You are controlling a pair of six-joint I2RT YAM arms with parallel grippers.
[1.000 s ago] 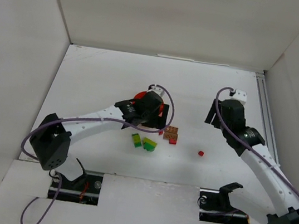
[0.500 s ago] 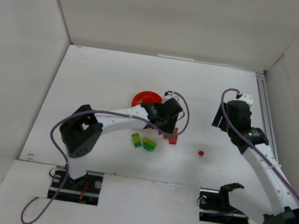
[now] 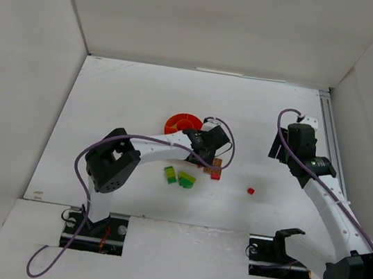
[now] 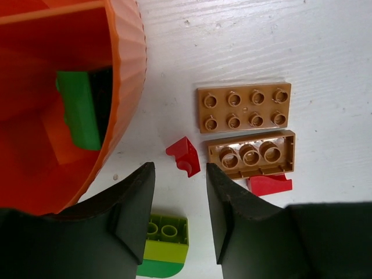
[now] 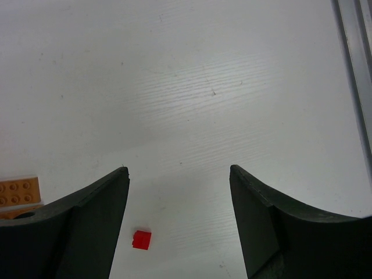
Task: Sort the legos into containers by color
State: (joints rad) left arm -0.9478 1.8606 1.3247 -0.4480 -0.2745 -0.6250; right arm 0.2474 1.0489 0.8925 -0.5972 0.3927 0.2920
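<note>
The orange dish (image 3: 183,123) lies mid-table; in the left wrist view its ribbed wall (image 4: 125,70) fills the left side, with a green brick (image 4: 81,110) in one compartment. My left gripper (image 3: 203,157) hangs just right of the dish over loose legos, jaws narrowly open (image 4: 179,174) and empty. A small red piece (image 4: 185,156) lies just past the fingertips. Beyond it are a tan plate (image 4: 244,107), an upturned tan brick (image 4: 251,154) and a red brick (image 4: 268,184). A lime-on-green brick (image 4: 165,244) shows below the jaws. My right gripper (image 3: 291,147) is open (image 5: 179,170) beyond and to the right of a tiny red brick (image 5: 142,239).
Two lime-and-green bricks (image 3: 170,174) (image 3: 186,179) lie nearer the arm bases. The tiny red brick (image 3: 251,190) sits alone between both arms. White walls enclose the table, and a metal rail (image 3: 330,143) runs along its right edge.
My left arm has come down over the loose bricks, and its jaws have narrowed. The right arm has shifted slightly right.
</note>
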